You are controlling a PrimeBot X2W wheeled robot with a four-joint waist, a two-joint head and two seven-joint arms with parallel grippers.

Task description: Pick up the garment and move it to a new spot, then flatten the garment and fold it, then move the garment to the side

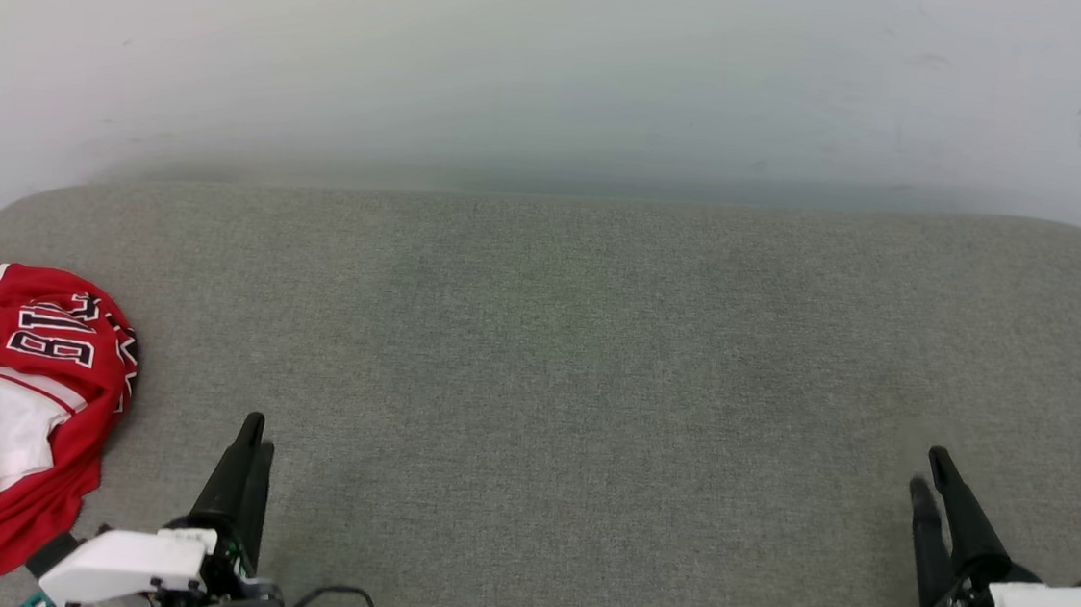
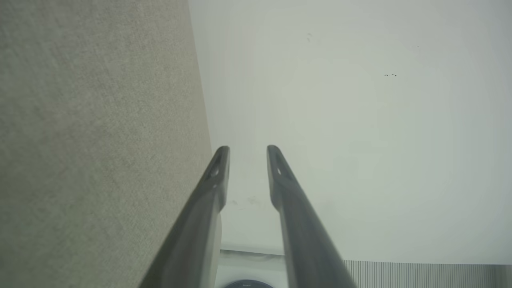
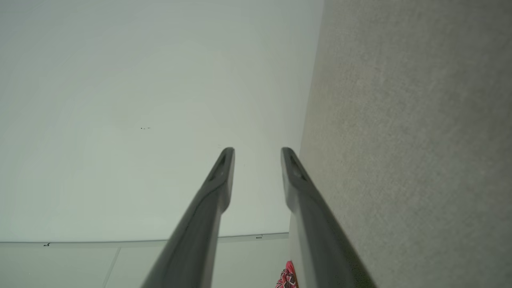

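- The garment (image 1: 11, 416) lay crumpled in a heap at the far left edge of the grey cushion (image 1: 593, 366). Its red body was bunched around a white sleeve, and part of the black, white-outlined lettering faced up.
- Part of the heap ran out of the head view on the left, so its full spread could not be told.
- The left gripper (image 1: 256, 431) sat at the lower left of the head view, just beside the garment's right edge but apart from it. Its fingers pointed toward the wall (image 1: 520, 70).
- In the left wrist view the left gripper's (image 2: 248, 149) two dark fingers stood spread, with a clear gap and nothing between them.
- The right gripper (image 1: 929, 467) sat at the lower right, well apart from the garment.
- In the right wrist view the right gripper's (image 3: 257, 150) fingers were likewise parted and held nothing.
- A dark cable (image 1: 344, 597) looped on the cushion by the left gripper's base.
- A small red patch (image 3: 287, 276) showed at the bottom of the right wrist view, possibly patterned cloth, though it was too small to tell.
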